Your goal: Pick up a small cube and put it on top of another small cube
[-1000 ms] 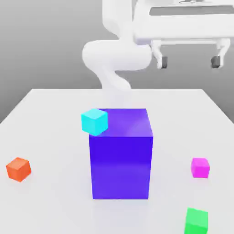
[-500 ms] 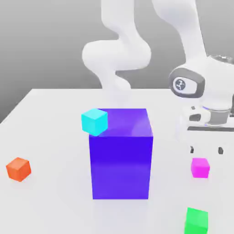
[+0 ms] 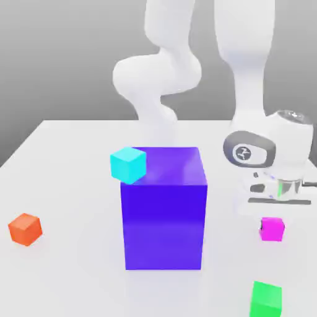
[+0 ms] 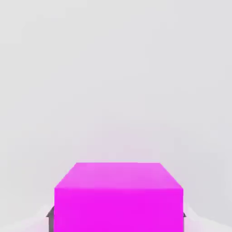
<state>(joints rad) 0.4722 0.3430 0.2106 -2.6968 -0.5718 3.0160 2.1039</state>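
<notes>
The small magenta cube (image 3: 271, 229) rests on the white table (image 3: 74, 272) at the exterior view's right, beside the big blue-violet cube (image 3: 163, 213). My gripper (image 3: 272, 218) has come straight down over it, the white hand just above it. In the hand view the magenta cube (image 4: 117, 195) sits between my fingers, and a dark pad (image 4: 50, 216) presses against each of its sides. The gripper is shut on this cube, which still sits on the table.
A small cyan cube (image 3: 128, 164) shows at the big cube's upper left corner. A small orange cube (image 3: 25, 228) lies at the exterior view's left, and a small green cube (image 3: 267, 299) near the front right. The arm's base rises behind the big cube.
The hand swung in from high at the back right and dropped onto the magenta cube. Its fingers went from wide apart to closed against the cube's sides. No cube has shifted.
</notes>
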